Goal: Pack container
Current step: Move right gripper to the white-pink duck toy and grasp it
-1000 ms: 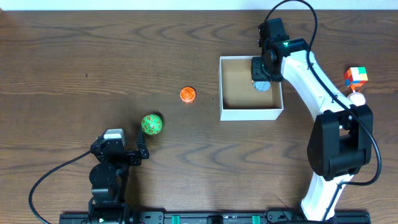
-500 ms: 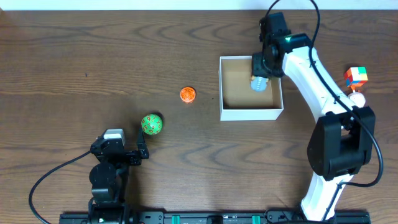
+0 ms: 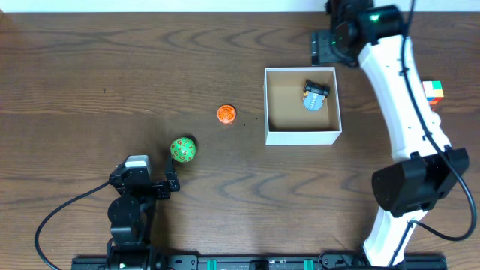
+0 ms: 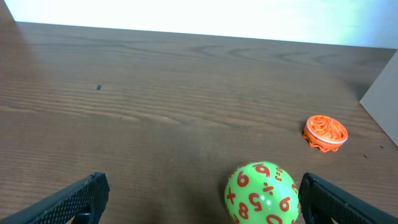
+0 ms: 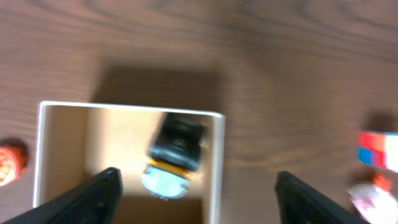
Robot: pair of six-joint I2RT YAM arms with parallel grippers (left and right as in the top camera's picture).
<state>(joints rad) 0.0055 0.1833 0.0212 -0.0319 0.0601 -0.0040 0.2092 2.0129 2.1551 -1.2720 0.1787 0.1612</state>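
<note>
The container [image 3: 302, 136] is a square white-walled box with a brown inside, right of the table's middle; it also shows in the right wrist view [image 5: 214, 163]. A small black, orange and pale blue toy [image 3: 315, 97] lies inside it near the far right corner, also in the right wrist view [image 5: 173, 155]. My right gripper [image 3: 325, 48] is open and empty, raised above the box's far edge. A green ball with red numbers [image 3: 183, 149] lies just ahead of my open, empty left gripper [image 3: 171, 185], between its fingers in the left wrist view [image 4: 261, 194]. An orange disc toy [image 3: 226, 114] lies left of the box.
A colourful cube toy [image 3: 432, 91] sits at the right edge behind the right arm, blurred in the right wrist view [image 5: 377, 151], with a small pale figure [image 5: 372, 193] below it. The orange disc also shows in the left wrist view [image 4: 325, 132].
My right gripper let go of the small toy inside the box, then rose and drew back toward the far edge. The toy now lies in the box. The left arm has not moved.
</note>
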